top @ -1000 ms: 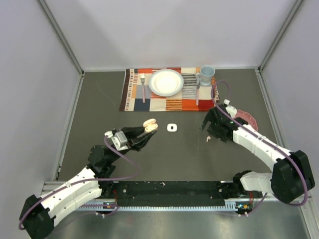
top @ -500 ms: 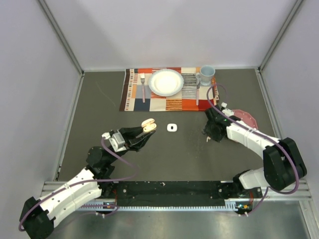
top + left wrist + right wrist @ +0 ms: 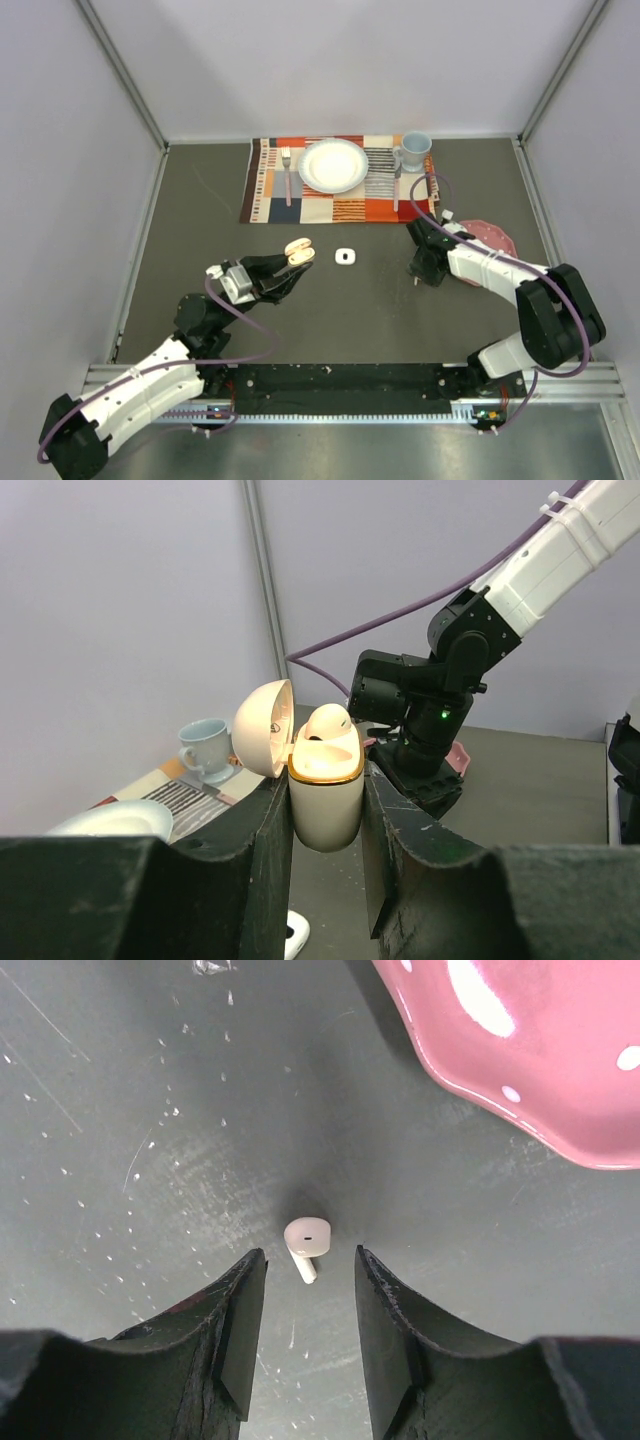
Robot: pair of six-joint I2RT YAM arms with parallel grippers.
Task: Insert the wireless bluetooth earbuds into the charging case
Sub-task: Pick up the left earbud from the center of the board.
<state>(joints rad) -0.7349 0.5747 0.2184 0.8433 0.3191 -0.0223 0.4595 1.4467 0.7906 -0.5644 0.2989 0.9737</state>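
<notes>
While the left hand is clamped on the charging case, gripping both sides of its base, the case is held upright above the bench, just near of the placemat and about level with its left half. The lid is hinged open to the left (left wrist view), and one white earbud sits in the right-hand well. I cannot see whether the other well is filled.

A small white rounded-square case lies flat on the bench, just right of the held case and near of the placemat's middle.

The right hand is pointing down at the bench, just near of the placemat's near-right corner. Its jaws are narrow but not closed. The second earbud lies on the bench between the fingertips, stem toward the camera, with a visible gap to each finger, so nothing is gripped.

A pink dish sits just right of that corner and beyond the right hand.

On the placemat itself:
- A fork on the left.
- A white plate in the centre.
- A light-blue cup at the far-right corner.
</notes>
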